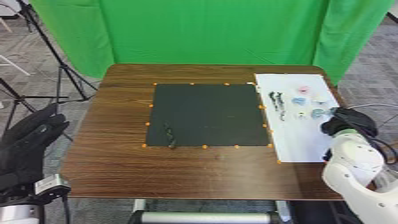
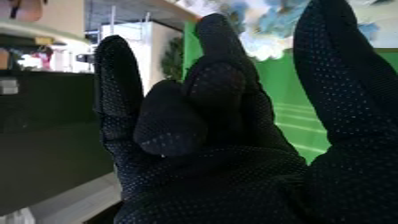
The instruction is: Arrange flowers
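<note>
In the head view my right hand [image 1: 350, 121] is over the white sheet's [image 1: 302, 142] right edge, beside the blue flowers. In the right wrist view blue and white blooms [image 2: 265, 25] appear beyond the fingertips of my right hand [image 2: 213, 175]; some fingers are straight, others bend loosely, holding nothing. A pink flower [image 1: 303, 90], a light blue one [image 1: 298, 101], a white one [image 1: 301, 115] and another blue one [image 1: 317, 113] lie on the sheet, beside dark green stems [image 1: 281, 104]. One stem [image 1: 170, 134] rests on the black mat [image 1: 209, 112]. My left hand [image 1: 34, 132] is left of the table, open.
The brown table [image 1: 107, 160] carries the mat and sheet, with small orange markers around the mat. A green curtain [image 1: 213, 35] hangs behind the table. A black tripod [image 1: 62, 62] stands on the floor at the left.
</note>
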`<state>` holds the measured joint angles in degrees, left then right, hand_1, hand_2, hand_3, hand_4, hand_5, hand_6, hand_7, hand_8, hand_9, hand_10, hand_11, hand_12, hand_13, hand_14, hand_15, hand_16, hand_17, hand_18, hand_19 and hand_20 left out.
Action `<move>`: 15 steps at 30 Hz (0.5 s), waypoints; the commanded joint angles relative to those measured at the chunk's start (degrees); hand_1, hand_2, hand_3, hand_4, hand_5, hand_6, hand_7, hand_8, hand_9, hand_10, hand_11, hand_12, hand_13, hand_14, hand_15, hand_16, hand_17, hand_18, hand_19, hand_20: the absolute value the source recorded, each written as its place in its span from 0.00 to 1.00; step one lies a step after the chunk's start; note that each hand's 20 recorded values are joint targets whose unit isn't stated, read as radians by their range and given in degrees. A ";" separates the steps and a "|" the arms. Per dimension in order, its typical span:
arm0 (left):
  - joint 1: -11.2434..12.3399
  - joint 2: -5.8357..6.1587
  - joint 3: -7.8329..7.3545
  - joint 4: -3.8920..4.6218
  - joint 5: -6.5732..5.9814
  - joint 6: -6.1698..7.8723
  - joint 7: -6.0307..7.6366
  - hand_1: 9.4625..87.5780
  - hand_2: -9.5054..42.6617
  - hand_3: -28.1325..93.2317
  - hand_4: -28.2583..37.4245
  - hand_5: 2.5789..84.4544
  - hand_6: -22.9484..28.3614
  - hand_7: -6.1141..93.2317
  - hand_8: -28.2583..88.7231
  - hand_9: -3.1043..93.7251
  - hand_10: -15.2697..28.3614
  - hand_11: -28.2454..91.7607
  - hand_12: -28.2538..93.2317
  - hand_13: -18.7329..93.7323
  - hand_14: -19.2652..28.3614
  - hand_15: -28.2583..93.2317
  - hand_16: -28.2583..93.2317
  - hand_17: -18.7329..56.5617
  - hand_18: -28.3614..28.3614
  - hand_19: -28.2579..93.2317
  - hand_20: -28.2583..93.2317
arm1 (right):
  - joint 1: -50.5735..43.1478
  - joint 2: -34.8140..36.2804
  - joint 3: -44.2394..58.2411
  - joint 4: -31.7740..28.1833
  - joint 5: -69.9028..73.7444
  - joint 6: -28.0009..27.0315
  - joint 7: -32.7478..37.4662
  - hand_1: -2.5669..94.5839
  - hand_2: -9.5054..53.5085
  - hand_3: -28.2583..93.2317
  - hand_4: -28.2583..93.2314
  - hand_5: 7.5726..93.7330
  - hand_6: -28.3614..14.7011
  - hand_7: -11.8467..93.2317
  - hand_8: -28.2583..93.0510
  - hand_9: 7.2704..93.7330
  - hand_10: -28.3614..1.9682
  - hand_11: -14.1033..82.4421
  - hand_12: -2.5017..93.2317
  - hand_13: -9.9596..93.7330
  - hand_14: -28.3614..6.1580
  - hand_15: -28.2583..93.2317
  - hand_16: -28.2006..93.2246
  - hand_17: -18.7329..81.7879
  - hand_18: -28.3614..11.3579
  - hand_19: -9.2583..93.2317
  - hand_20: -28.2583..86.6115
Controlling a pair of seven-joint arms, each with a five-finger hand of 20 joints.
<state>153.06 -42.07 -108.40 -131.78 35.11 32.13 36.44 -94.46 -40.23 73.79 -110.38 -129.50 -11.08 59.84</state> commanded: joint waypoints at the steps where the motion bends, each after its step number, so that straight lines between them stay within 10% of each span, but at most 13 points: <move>1: 0.83 0.31 0.07 0.11 -0.96 0.25 0.89 0.26 0.21 0.88 0.15 0.41 0.61 0.24 0.14 0.36 0.77 0.56 0.29 0.33 0.89 0.74 0.10 0.09 0.86 0.68 0.30 | 0.41 -0.05 1.14 0.52 0.53 -2.50 3.45 0.40 0.05 0.84 0.06 0.62 0.34 0.25 0.17 0.78 0.31 0.83 0.38 0.84 0.42 0.94 0.42 0.54 0.04 1.00 0.22; 15: 0.95 0.41 0.05 0.19 -1.94 0.07 1.63 0.26 0.21 0.88 0.15 0.41 0.61 0.24 0.14 0.36 0.77 0.56 0.29 0.33 0.89 0.74 0.10 0.09 0.86 0.68 0.30 | 0.45 -2.36 3.03 3.14 5.98 -5.73 4.21 0.43 0.05 0.82 0.07 0.71 0.24 0.21 0.19 0.78 0.22 0.82 0.35 0.83 0.39 0.94 0.39 0.56 0.07 1.00 0.13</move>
<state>153.06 -41.87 -108.37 -131.71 34.42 32.13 37.06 -94.26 -41.61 76.57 -107.91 -125.21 -15.71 62.53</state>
